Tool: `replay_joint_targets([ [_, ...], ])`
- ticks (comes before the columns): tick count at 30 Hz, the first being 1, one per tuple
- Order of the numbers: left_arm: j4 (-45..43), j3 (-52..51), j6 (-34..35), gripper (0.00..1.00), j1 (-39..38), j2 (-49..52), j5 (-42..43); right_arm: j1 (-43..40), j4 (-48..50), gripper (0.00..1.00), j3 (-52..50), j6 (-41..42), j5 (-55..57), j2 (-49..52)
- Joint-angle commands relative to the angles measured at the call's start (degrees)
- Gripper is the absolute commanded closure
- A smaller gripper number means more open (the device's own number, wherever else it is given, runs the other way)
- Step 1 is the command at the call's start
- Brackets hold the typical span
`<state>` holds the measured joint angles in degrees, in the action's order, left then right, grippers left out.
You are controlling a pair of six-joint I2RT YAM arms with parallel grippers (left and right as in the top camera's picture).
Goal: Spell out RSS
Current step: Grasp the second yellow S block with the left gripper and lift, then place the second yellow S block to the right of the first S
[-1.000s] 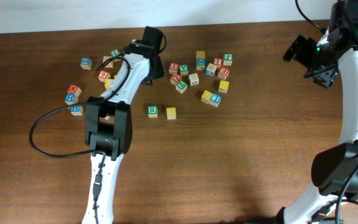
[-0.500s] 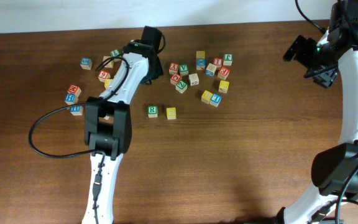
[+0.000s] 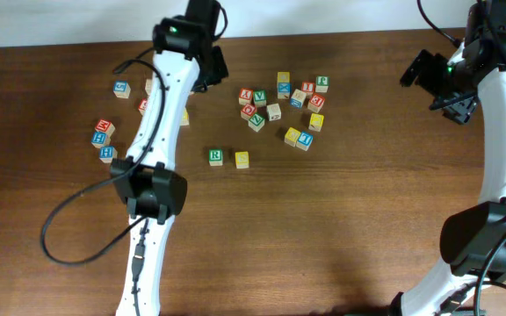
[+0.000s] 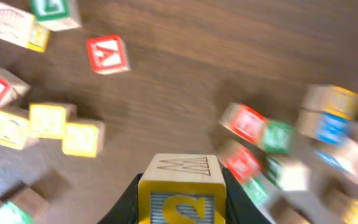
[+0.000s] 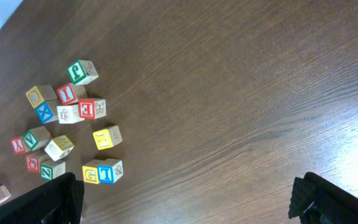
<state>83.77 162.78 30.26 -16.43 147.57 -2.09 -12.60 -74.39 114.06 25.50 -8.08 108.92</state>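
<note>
Left tool (image 4: 180,204) clamps wooden cube (image 4: 180,179), yellow S face.

Dark wood table (image 3: 350,219) w/ loose letter cubes scattered on it. Just right of the left gripper (image 3: 213,70) sits a cluster: red Y cube (image 3: 245,95) just beside green V cube (image 3: 259,97), w/ a red-faced cube (image 3: 249,111), green-faced cube (image 3: 256,122) & pale cube (image 3: 273,111) close by. Further right of it: blue X cube (image 3: 284,89), red I cube (image 3: 307,88), green J cube (image 3: 321,83), red E cube (image 3: 315,102). Left of the gripper, well apart — blue cube (image 3: 121,89), red cube (image 3: 104,127), blue-faced cube (image 3: 100,138) touching it. Wrist view: blurred cubes (image 4: 247,121) ahead-right of the gripper, red & green faces — letters unreadable.
</note>
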Motion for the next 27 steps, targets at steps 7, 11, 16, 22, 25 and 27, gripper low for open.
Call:
replay_joint_targets([
  [7,10.2,4.3,-0.3,0.78,-5.8,0.1,16.9,0.2,0.0,0.02,-0.2,-0.2,0.1,0.3],
  [11,13.0,3.9,-1.6,0.78,-10.1,0.1,17.0,0.2,0.0,0.02,-0.2,-0.2,0.1,0.3],
  [16,13.0,0.3,-2.6,0.77,-17.3,0.1,9.2,0.2,0.0,0.02,-0.2,-0.2,0.1,0.3],
  [22,13.0,-11.3,0.0,0.82,-19.4,0.1,6.7,0.2,0.0,0.02,-0.2,-0.2,0.1,0.3],
  [25,10.3,-16.7,0.2,0.81,-19.4,0.1,7.1,0.2,0.0,0.02,-0.2,-0.2,0.1,0.3],
  [27,7.1,-19.4,0.1,0.80,-19.5,0.1,7.2,0.2,0.0,0.02,-0.2,-0.2,0.1,0.3],
])
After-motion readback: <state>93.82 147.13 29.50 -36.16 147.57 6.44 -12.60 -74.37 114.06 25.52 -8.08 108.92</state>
